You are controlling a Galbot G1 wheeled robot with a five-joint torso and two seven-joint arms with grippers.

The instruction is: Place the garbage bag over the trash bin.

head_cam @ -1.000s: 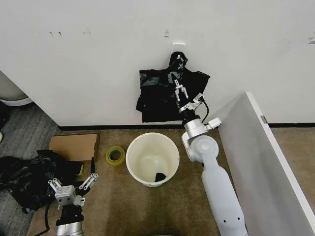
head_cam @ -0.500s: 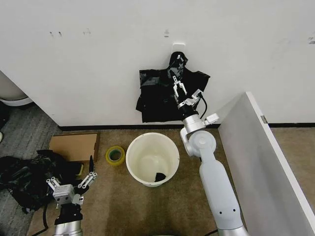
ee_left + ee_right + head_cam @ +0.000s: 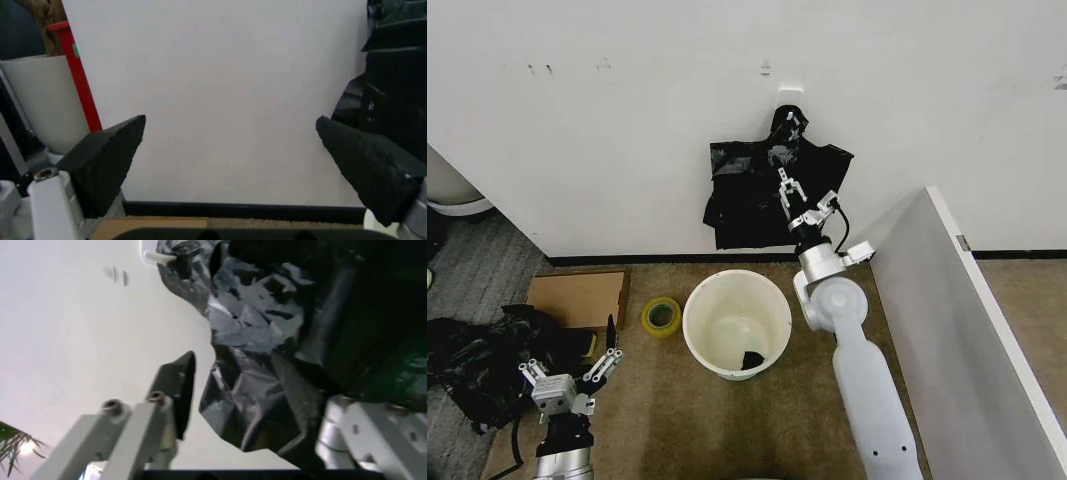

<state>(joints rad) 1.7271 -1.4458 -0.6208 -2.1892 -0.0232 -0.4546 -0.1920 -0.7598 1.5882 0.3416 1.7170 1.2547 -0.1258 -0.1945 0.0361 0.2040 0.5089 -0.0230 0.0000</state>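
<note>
Bunch of black garbage bags (image 3: 770,190) hanging flat from a wall hook, long axis vertical, right gripper (image 3: 799,195) half open against them, cream trash bin (image 3: 736,323) upright below, holding perhaps a black scrap (image 3: 752,359), left gripper (image 3: 569,377) open well above the floor.

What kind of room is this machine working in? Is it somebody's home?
Probably an office or lab corner, not a home. There is a plain white wall with a dark baseboard, thin brown carpet and a grey partition panel. A cream trash bin stands below black bags hung on a wall hook.
</note>
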